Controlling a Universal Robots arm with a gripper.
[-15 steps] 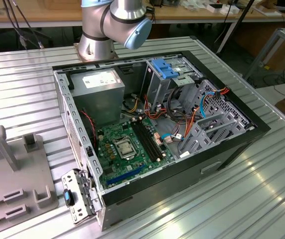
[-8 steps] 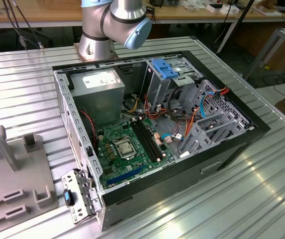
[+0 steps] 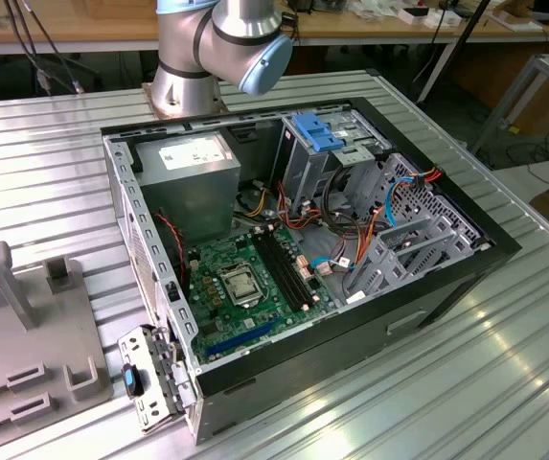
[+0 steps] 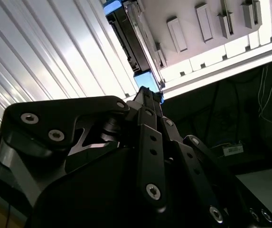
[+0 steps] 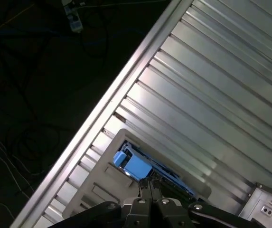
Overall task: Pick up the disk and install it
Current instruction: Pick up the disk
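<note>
The disk (image 5: 135, 164), dark grey with bright blue rails, stands on edge in a slot of a grey fixture plate (image 5: 99, 183). In the second wrist view the disk (image 4: 127, 40) runs up from just past my fingertips. My gripper (image 5: 148, 189) is over the disk's near blue end, its two black fingers pressed together with nothing between them. In the second wrist view the gripper (image 4: 148, 97) tip overlaps that blue end; I cannot tell whether it touches it. The open computer case (image 3: 427, 287) lies on its side on the ribbed metal table.
Inside the case are a green motherboard (image 3: 245, 283), a power supply (image 3: 193, 177), cables and a light blue ribbed bracket (image 3: 314, 131) on the drive cage. The arm's base (image 3: 186, 77) stands behind the case. The table edge (image 5: 112, 99) runs close beside the fixture.
</note>
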